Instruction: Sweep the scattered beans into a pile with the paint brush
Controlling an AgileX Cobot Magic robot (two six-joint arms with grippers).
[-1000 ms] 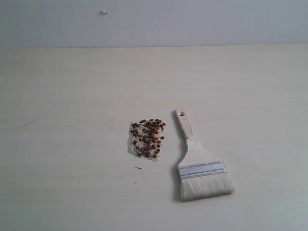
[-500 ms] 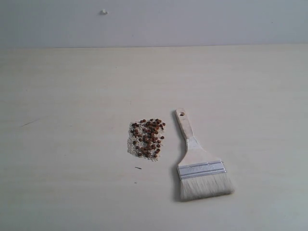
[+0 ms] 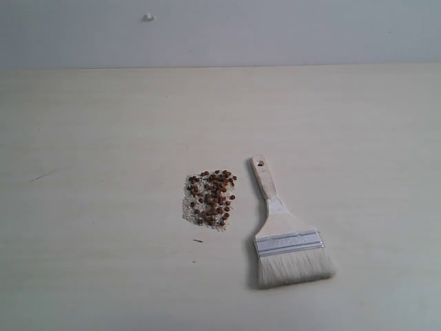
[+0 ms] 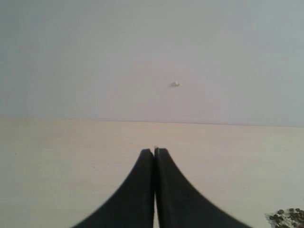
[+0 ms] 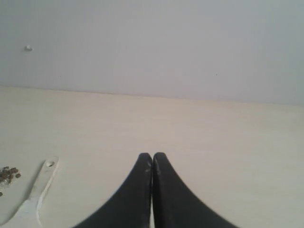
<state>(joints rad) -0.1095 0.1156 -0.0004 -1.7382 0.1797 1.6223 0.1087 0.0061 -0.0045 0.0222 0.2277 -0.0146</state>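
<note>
Change since the earlier frame: none is seen in the exterior view; the pile (image 3: 210, 198), the paint brush (image 3: 281, 221) and the desk (image 3: 103, 138) are found as they were a second ago.
Beans: dozens of small reddish-brown beans (image 3: 215, 186) are gathered in one compact cluster, mixed with whitish crumbs; an exact number cannot be told.
Pile: one, lying near the middle of the desk, just beside the brush handle on its left in the exterior view, not touching it.
Paint brush: one, laid flat on the desk, with the holed handle end turned toward the wall (image 3: 275, 34) and the off-white bristles toward the near edge.
Other marks: one short dark speck (image 3: 198, 241) lies on the desk just below the pile; one small white spot (image 3: 149, 17) is seen on the wall.
Grippers: two, neither seen in the exterior view.
Left gripper (image 4: 154, 151): its black fingers are pressed together with nothing between them; it is pointed across the desk toward the wall, and an edge of the beans is caught in a corner of its view.
Right gripper (image 5: 152, 155): closed tight and empty, pointed the same way, well apart from the brush handle seen to one side.
</note>
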